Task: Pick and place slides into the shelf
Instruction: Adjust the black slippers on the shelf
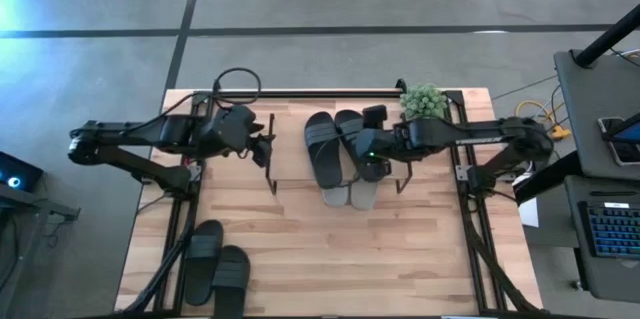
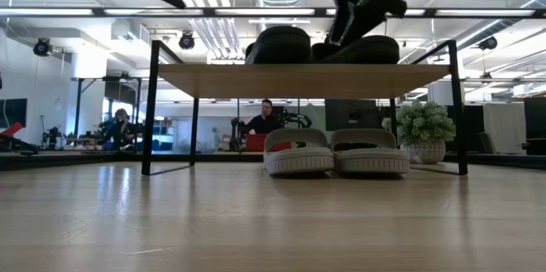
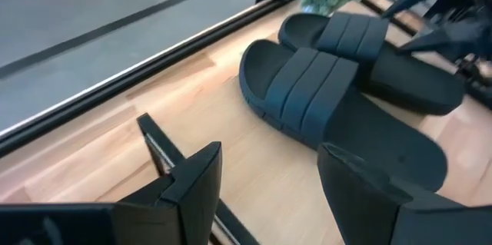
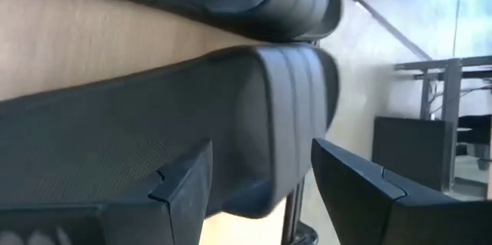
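Note:
The shelf (image 1: 290,166) stands mid-table, seen edge-on in the low view (image 2: 299,80). Two black slides (image 1: 322,149) (image 1: 352,131) lie side by side on its top board. Two light grey slides (image 2: 299,153) (image 2: 371,153) rest on the table under it. Another black pair (image 1: 218,264) lies at the table's near left. My right gripper (image 1: 368,145) (image 4: 265,191) is open low over the right black slide (image 4: 231,122), fingers astride its side. My left gripper (image 1: 268,149) (image 3: 269,199) hovers open over the shelf's left end. My right gripper comes from the table's right at the right black slide's outer side (image 4: 284,153), which shows between the open fingers. Whether either finger touches it, I cannot tell. The slide lies flat on the shelf's top board.
A small potted plant (image 1: 425,101) stands at the shelf's far right corner. Black rails (image 1: 300,93) run along the table's far edge and sides. Bare tabletop (image 1: 340,259) lies on the near side. People sit in the room behind (image 2: 266,118).

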